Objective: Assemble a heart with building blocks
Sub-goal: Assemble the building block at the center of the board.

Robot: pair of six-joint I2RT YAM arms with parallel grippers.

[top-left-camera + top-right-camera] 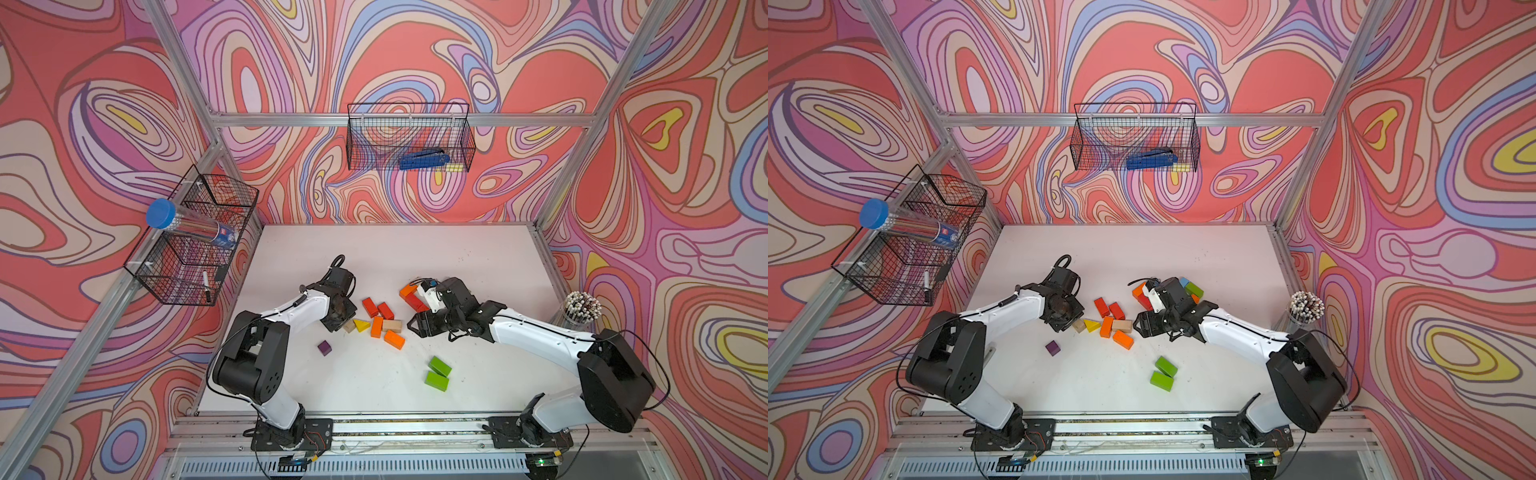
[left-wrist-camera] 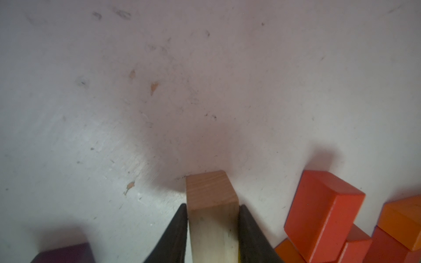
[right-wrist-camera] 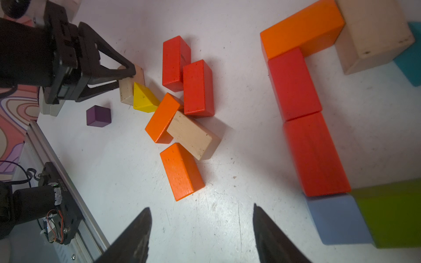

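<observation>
White table (image 1: pixel 374 249) is left bare toward its far edge. Angled down, the left gripper (image 3: pixel 126 78) is clamped on a wood block (image 2: pixel 211 193) lying flat beside the wedge (image 3: pixel 144 99); the right gripper (image 3: pixel 201 207) is held wide, empty, near the blocks (image 1: pixel 394 339).

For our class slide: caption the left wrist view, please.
Left gripper straddling a plain wooden block on the white table, red bricks alongside.
</observation>
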